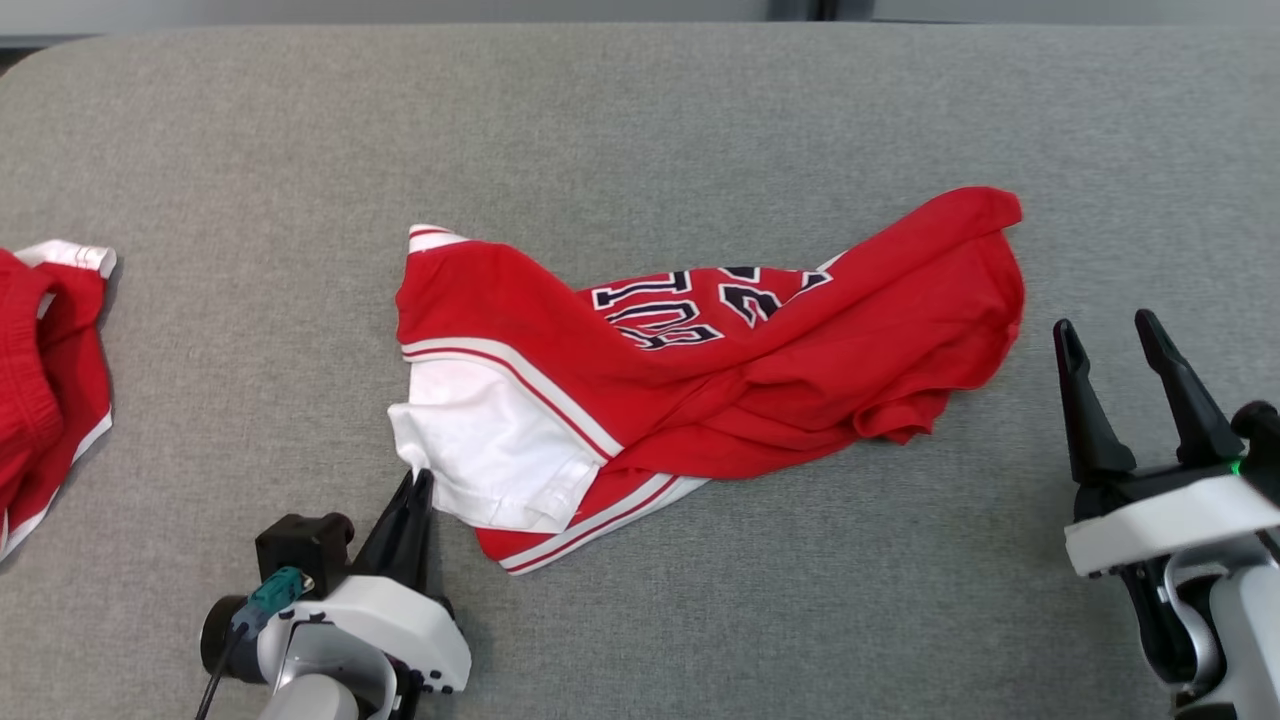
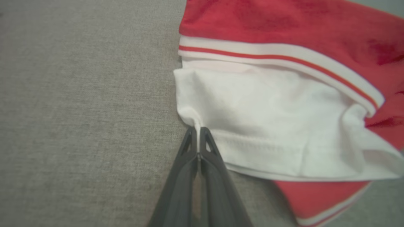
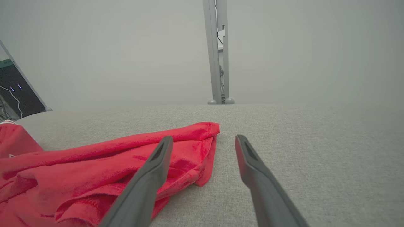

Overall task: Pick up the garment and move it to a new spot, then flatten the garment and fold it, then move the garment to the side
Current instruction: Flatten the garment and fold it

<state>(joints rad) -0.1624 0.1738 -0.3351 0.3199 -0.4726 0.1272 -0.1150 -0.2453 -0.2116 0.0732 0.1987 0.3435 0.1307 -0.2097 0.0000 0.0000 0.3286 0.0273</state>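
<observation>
While my left gripper (image 2: 198, 134) sits low on the grey cloth surface (image 1: 640, 120), its two dark fingers are pressed together on a small fold of white fabric at the near left corner of the shirt (image 1: 720, 370). That pinched bit belongs to the white sleeve (image 1: 490, 450), which is bordered by white and red stripes. The shirt lies crumpled near the middle of the surface, stretching from the sleeve by my left gripper to a red hem corner at the far right. Dark letters outlined in white show among the red folds.

My right gripper (image 1: 1105, 322) stands at the right, just beside the shirt's right end but apart from it, its jaws spread wide and holding nothing. Seen from the right wrist, one finger crosses in front of the red cloth and the other lies over bare grey surface.

Another red garment (image 1: 50, 380) with white trim lies at the left edge, well apart from the shirt. A grey post (image 3: 216, 50) rises beyond the far edge of the surface.
</observation>
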